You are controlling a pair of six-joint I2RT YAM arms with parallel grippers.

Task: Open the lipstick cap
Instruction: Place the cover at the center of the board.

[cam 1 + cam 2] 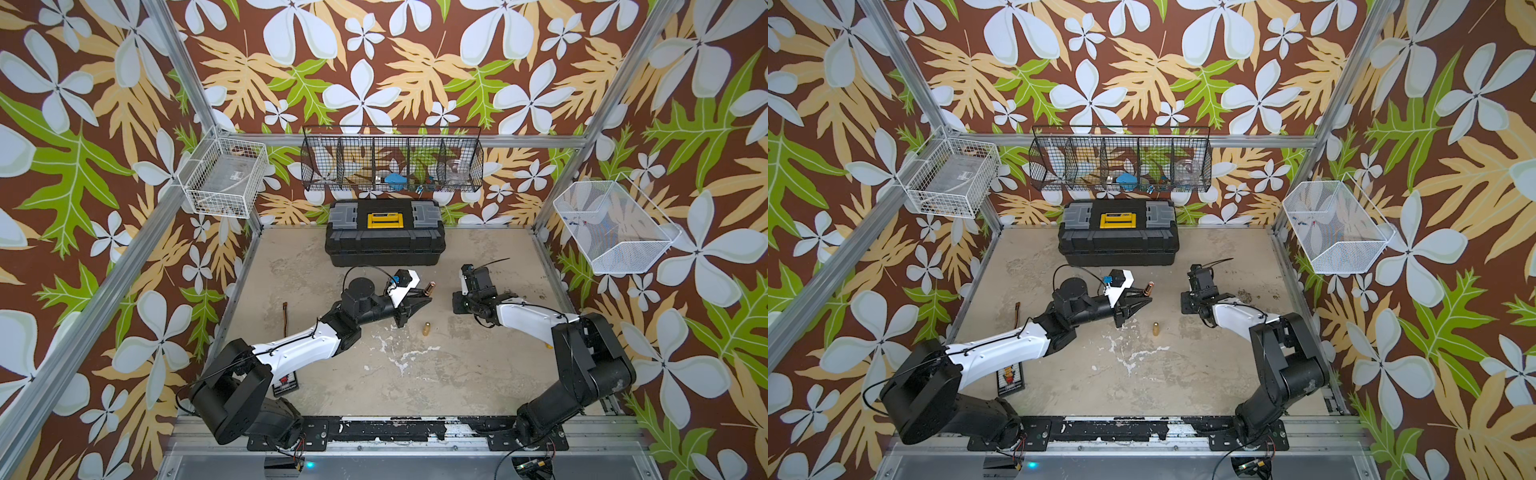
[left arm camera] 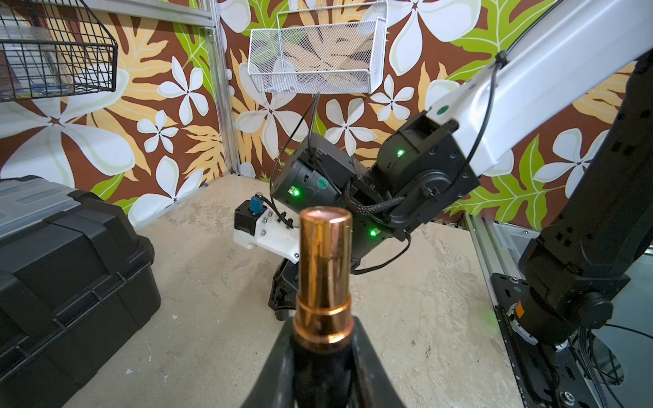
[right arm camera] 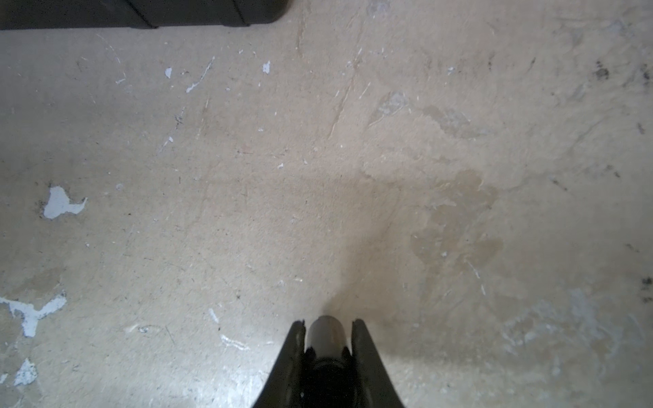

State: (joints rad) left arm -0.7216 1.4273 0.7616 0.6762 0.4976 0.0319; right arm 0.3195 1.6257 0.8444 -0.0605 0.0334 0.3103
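1. Currently your left gripper is clamping the lipstick by its black base, its copper end pointing straight out past the jaws toward your right arm.
2. Your right gripper, well apart, is facing the table, pinching a dark cylinder, possibly the cap.

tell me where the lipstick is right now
In both top views the lipstick is clamped in the left gripper, just in front of the toolbox; a gold cylinder stands on the table slightly nearer the robot.
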